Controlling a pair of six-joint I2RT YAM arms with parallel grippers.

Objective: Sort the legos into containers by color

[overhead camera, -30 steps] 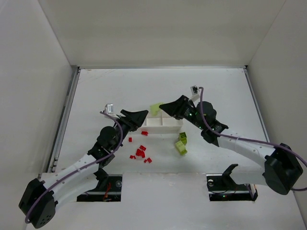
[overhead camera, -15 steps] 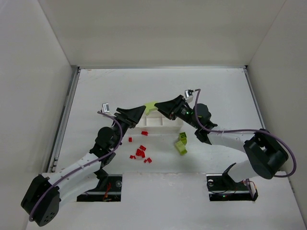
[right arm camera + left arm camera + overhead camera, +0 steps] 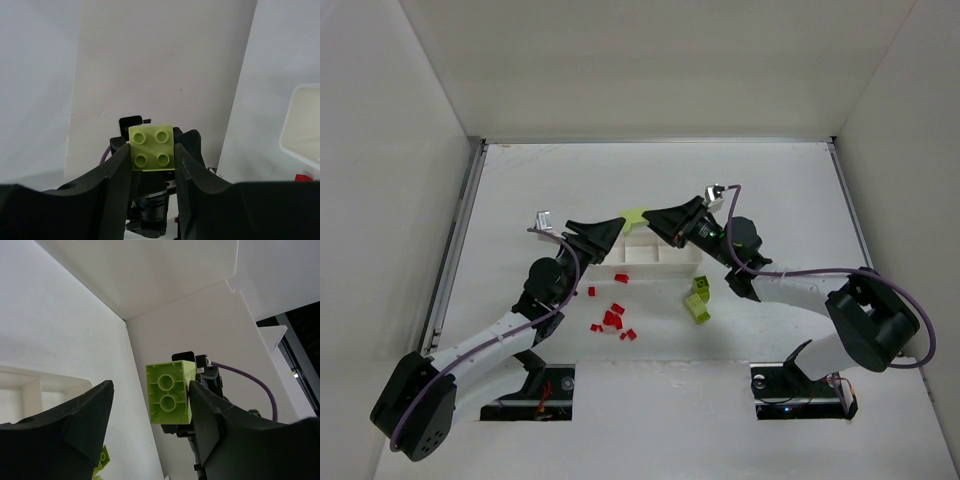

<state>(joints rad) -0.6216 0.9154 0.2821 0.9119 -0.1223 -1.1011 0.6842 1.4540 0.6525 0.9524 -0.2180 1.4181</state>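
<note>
our right gripper (image 3: 658, 214) clamps a green brick (image 3: 151, 148) aloft, seemingly as a handover to our left gripper (image 3: 611, 228), whose jaws stand apart around it.

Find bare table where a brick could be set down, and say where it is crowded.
Free: the far strip between tray and back wall; the left side between left arm and left wall; the right side beyond the right arm. Crowded: the near side of the tray, with red bricks and green bricks.
</note>
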